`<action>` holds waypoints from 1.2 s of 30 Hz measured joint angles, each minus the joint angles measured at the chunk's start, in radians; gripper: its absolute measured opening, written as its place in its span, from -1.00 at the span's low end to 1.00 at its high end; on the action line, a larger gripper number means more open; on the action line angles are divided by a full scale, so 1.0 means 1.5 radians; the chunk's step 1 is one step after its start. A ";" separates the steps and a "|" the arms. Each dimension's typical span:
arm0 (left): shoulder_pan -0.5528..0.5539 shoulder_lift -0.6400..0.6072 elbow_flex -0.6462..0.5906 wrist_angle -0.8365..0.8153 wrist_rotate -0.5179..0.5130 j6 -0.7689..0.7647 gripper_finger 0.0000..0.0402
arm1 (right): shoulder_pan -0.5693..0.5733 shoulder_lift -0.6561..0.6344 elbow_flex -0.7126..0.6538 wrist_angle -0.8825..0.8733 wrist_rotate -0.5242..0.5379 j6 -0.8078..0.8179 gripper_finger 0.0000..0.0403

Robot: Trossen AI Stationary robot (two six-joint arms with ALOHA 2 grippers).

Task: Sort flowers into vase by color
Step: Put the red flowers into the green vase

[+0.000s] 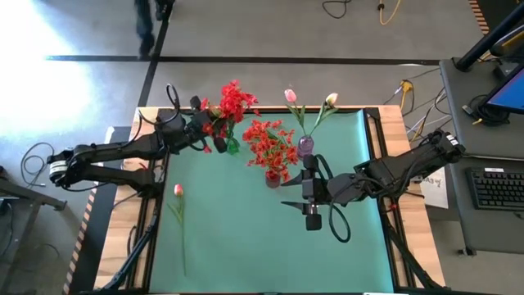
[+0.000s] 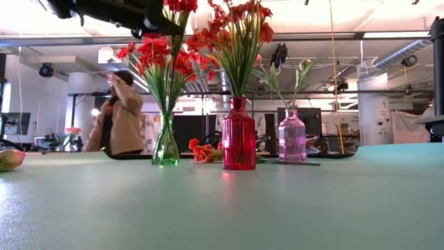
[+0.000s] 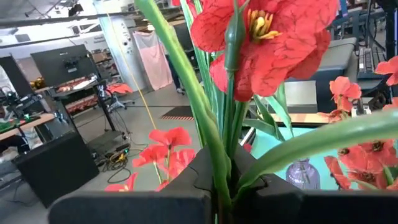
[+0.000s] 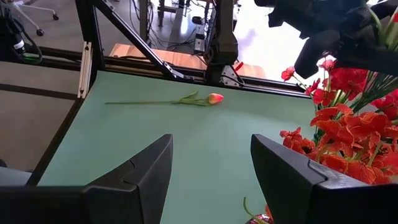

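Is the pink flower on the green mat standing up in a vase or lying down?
Lying down. The pink tulip lies flat on the green mat, stem stretched out, far from the vases; the right wrist view shows it flat too.

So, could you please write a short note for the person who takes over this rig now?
Left end effector: shut on a red flower stem, above the clear green glass vase.
Right end effector: open, empty, over the green mat in front of the vases.
Done: red flowers in the green vase, orange-red flowers in the red ribbed vase, two tulips in the pink vase.
Left: release the held stem; one pink tulip lies on the mat's left side.
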 joint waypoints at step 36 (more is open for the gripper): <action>0.040 -0.001 -0.125 0.118 -0.011 -0.054 -1.00 | 0.000 0.000 0.000 0.001 0.001 0.021 0.04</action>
